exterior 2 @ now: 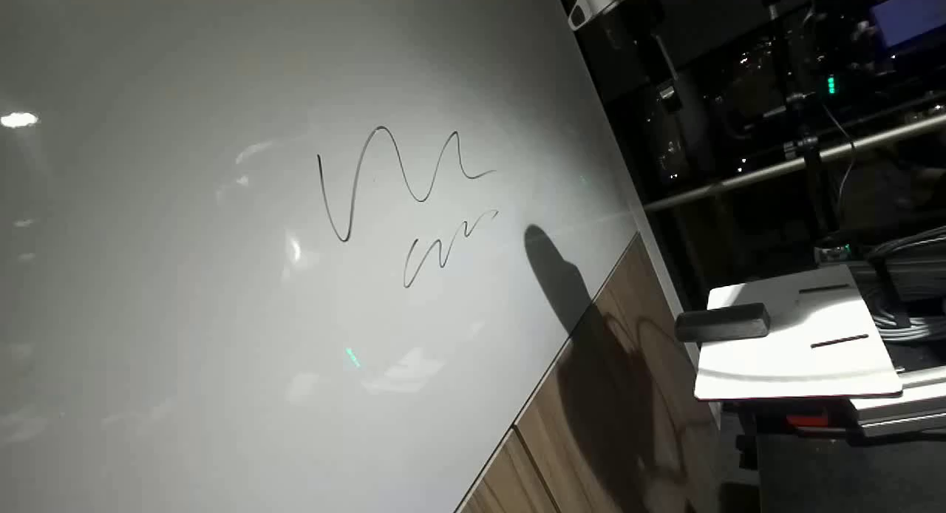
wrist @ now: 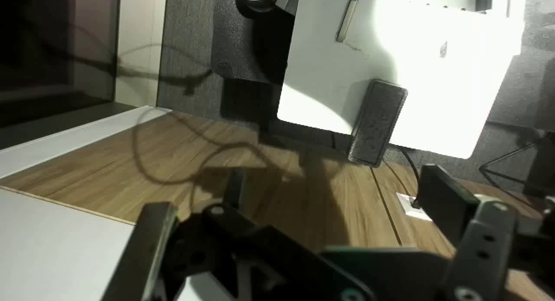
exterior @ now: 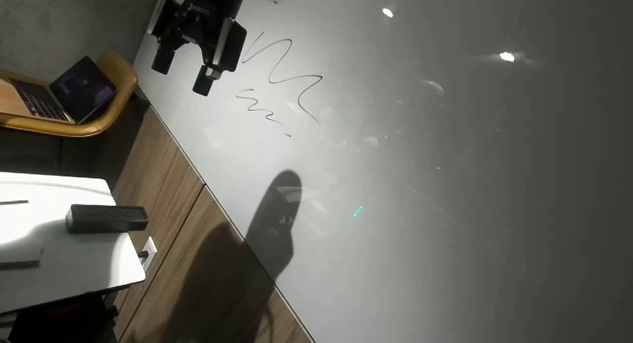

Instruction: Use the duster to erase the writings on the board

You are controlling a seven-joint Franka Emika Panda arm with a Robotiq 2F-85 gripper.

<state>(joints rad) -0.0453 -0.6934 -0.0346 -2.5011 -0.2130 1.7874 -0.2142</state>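
We see the duster (wrist: 378,123) on the worktop (exterior: 94,266), with one end sticking out past the edge, towards the wooden panel (exterior: 158,160). In an exterior view it lies to the left of the jaws and well apart from them; in the wrist view it is on the far side, right of the middle of the gap. There its long axis runs from near to far, leaning a little to the right at the far end, so it lies roughly across the line on which the jaws close. We judge that they must travel to it, with only a slight turn, to take it across its narrow width. The overhanging end looks to us the handiest place to grip.

The jaws stand wide apart; we see nothing held between them and nothing touching them. The writings (exterior: 283,80) on the board (exterior: 420,209) look whole, so we take it that the pick-up comes first and all the wiping is left to do.
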